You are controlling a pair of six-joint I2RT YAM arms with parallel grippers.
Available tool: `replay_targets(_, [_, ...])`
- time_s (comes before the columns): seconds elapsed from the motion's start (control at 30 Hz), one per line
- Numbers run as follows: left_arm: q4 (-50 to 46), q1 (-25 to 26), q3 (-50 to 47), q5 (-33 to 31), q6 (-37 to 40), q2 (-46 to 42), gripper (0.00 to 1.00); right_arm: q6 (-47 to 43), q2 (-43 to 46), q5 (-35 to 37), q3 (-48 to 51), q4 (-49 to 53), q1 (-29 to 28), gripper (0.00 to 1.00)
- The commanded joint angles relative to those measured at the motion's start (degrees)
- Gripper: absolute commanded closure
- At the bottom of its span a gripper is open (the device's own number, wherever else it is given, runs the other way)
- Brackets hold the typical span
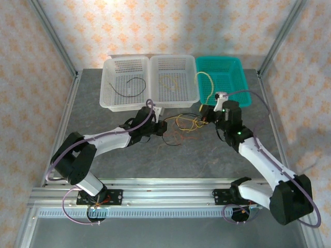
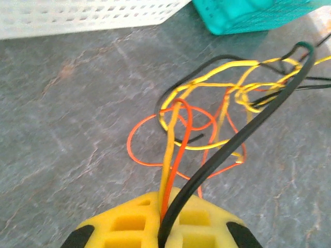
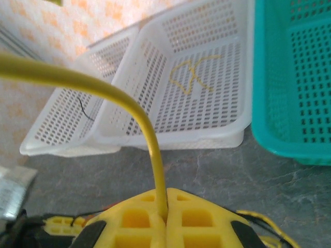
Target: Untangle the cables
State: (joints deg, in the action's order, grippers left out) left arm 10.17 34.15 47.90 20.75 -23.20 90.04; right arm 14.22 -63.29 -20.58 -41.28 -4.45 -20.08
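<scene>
The tangle of cables (image 1: 181,125) lies on the grey table (image 1: 103,150) between my two pincers, just near of the baskets. Its yellow, orange and black strands loop through one another.

My left pincer (image 2: 165,219) is pressed together on three strands at once, one yellow, one orange and one black, where they leave the knot. My right pincer (image 3: 166,209) is pinching a single yellow cable (image 3: 150,129), which arches up by the teal basket (image 1: 243,82).

A black cable (image 1: 129,81) lies alone in the far-left white basket (image 1: 105,77). Another yellow one (image 1: 170,81) lies in the middle white basket (image 1: 176,99).

I judge the job partly done: two cables are sorted and the knot is left to pull apart. I can read no brand, label or writing anywhere.
</scene>
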Motion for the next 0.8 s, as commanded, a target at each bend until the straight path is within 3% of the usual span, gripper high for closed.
replay_targets(0.0, [3.41,0.35,2.40,2.71,-1.27,0.05,1.00,-1.01,-1.90,-0.48,-2.15,-3.60,-2.15,1.00])
replay_targets(0.13, [5.82,0.39,2.73,4.95,-2.47,-0.60,1.00,0.52,-3.54,-2.41,-0.90,-7.02,-4.53,1.00])
replay_targets(0.23, [7.20,0.32,2.03,4.90,-3.23,-2.01,1.00,1.10,-4.04,2.18,-0.33,-6.55,-5.84,1.00])
replay_targets(0.47, [6.08,-4.42,-4.80,0.24,-5.41,-10.51,1.00,7.47,0.81,35.62,0.34,6.68,-4.49,1.00])
replay_targets(0.57, [4.02,-9.36,-9.61,-1.17,-5.98,-15.75,1.00,10.93,4.10,40.50,1.88,11.49,1.34,1.00])
replay_targets(0.77, [-10.83,-17.89,-13.40,-12.66,-3.69,-21.95,1.00,12.25,11.35,36.75,5.37,15.08,19.72,1.00])
